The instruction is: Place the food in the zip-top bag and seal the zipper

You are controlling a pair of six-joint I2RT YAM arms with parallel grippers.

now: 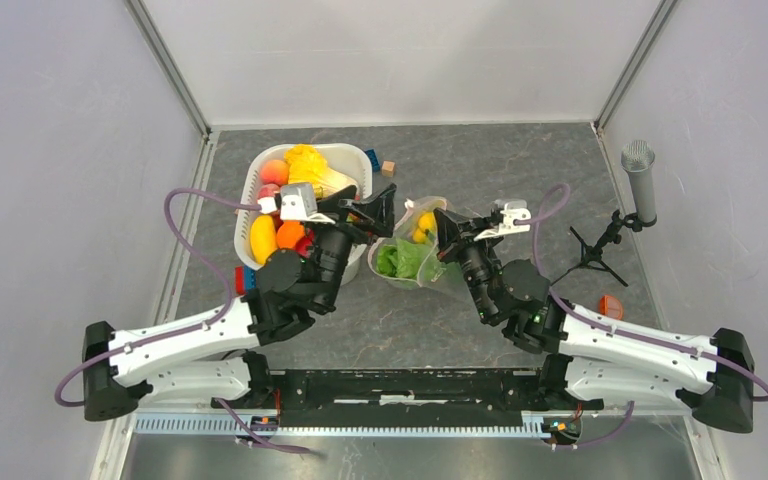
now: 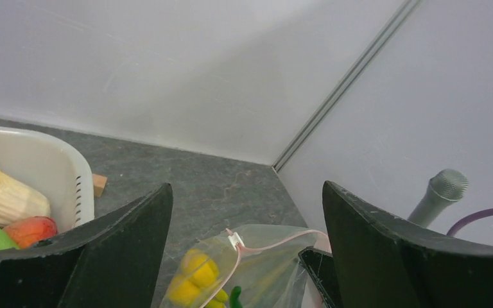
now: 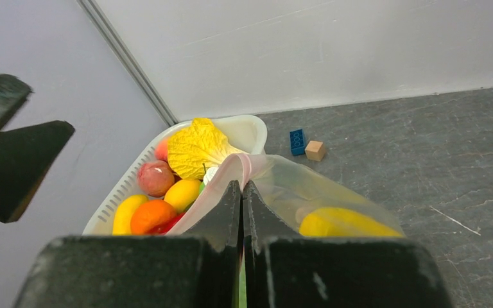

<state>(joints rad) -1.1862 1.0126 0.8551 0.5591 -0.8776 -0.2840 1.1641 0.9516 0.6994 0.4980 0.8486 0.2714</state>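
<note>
So the right gripper [image 3: 242, 186] is pinched tight on the pink zipper [image 3: 246, 165] of the bag [image 3: 308, 189]. The bag sits on the table [image 1: 480, 170] right beside the white tub [image 1: 352, 158], with yellow fruit [image 3: 340, 224] and green cabbage [image 1: 400, 260] inside. The left gripper [image 1: 372, 212] hangs wide open, holding nothing.

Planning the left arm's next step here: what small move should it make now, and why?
Probably swing the left gripper over the white tub and lower it toward a fruit such as the orange. Its jaws stand open and empty, the right gripper is pinching the zip-top bag at its zipper, holding the mouth up, and several foods lie in the tub.
</note>
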